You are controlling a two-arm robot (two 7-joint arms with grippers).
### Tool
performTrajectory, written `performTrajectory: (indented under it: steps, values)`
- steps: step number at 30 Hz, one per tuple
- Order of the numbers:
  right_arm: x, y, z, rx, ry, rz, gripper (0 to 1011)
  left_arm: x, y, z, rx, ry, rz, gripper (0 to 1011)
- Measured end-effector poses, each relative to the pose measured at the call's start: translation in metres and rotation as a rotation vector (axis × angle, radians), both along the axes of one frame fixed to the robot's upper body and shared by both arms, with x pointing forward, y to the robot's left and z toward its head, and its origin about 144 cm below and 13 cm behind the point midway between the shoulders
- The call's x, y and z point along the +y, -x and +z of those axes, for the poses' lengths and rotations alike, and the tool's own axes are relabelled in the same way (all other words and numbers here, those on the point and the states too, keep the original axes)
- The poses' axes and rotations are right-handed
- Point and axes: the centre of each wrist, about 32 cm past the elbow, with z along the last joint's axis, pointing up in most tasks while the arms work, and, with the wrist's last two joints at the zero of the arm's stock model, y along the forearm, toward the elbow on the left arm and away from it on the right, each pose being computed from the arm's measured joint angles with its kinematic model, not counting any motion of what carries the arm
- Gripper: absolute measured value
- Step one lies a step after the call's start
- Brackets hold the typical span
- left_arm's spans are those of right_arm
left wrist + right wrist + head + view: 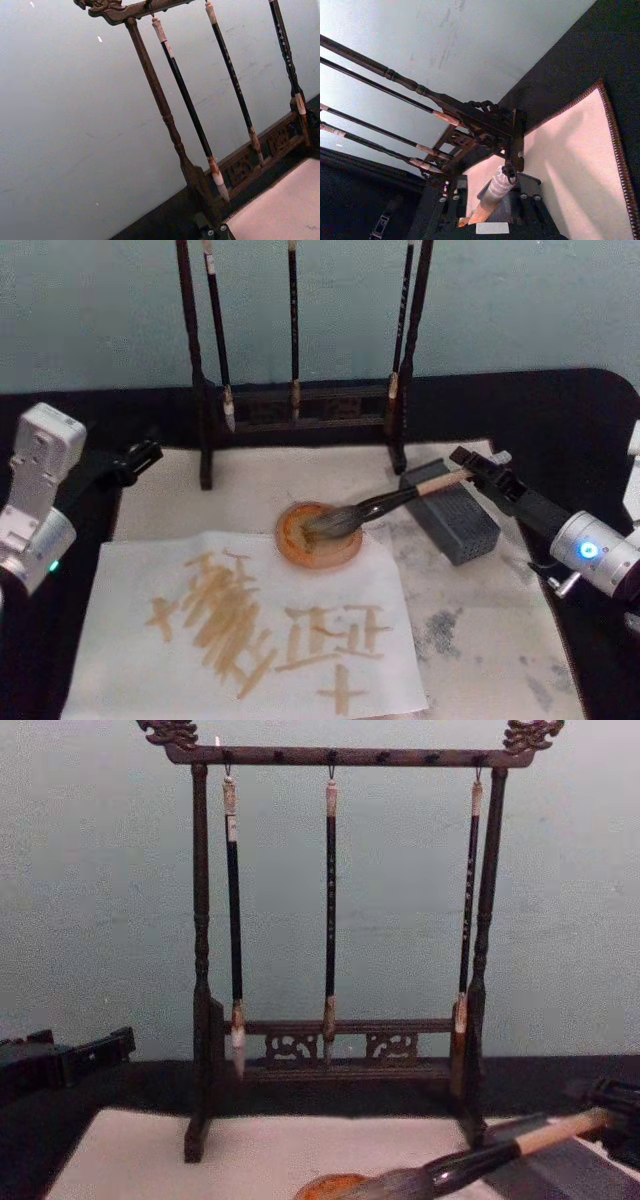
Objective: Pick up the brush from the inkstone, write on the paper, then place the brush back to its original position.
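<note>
Nearest, the paper (250, 630) is laid flat on the surface, marked with tan brush strokes across its middle. To its right a stained pale mat (480, 630) is seen under it.

Just beyond the paper's far edge sits a round orange dish (318, 535). The brush (385, 503) is laid with its bushy head in the dish; the tan handle is tilted up and to the right, passing over a dark grey block (452, 512).

Right tool (478, 473) is at the handle's far end, fingers opening around the brush. In the right wrist view the whitish end cap (500, 184) is seen between the fingers. In the chest view the brush (470, 1160) comes in low at right, being let go by the right tool (612, 1108).

Left tool (140, 455) is held off at the left edge of the mat, well apart from paper and brush, touching nothing; its fingers are wide apart.

Farthest back, a dark wooden rack (340, 755) stands on the mat with three thin brushes (330, 900) hung from its top bar. A pale blue-green wall (90, 870) is behind it.
</note>
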Motion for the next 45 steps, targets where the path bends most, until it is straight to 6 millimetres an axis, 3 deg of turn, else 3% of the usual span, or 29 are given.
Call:
performTrajectory:
  steps: [6,17,32,45]
  values:
    - [-0.002,0.002,0.002,0.007,0.009,-0.005,721,0.000,0.000,0.000,0.000,0.000,0.000,1002]
    - [-0.004,0.007,0.012,0.032,0.079,-0.035,996,0.000,0.000,0.000,0.000,0.000,0.000,1002]
    - [-0.001,0.026,0.026,-0.005,0.282,-0.069,1001,0.000,0.000,0.000,0.000,0.000,0.000,1000]
    - [0.018,0.066,0.046,-0.178,0.559,-0.023,1001,0.000,0.000,0.000,0.000,0.000,0.000,1002]
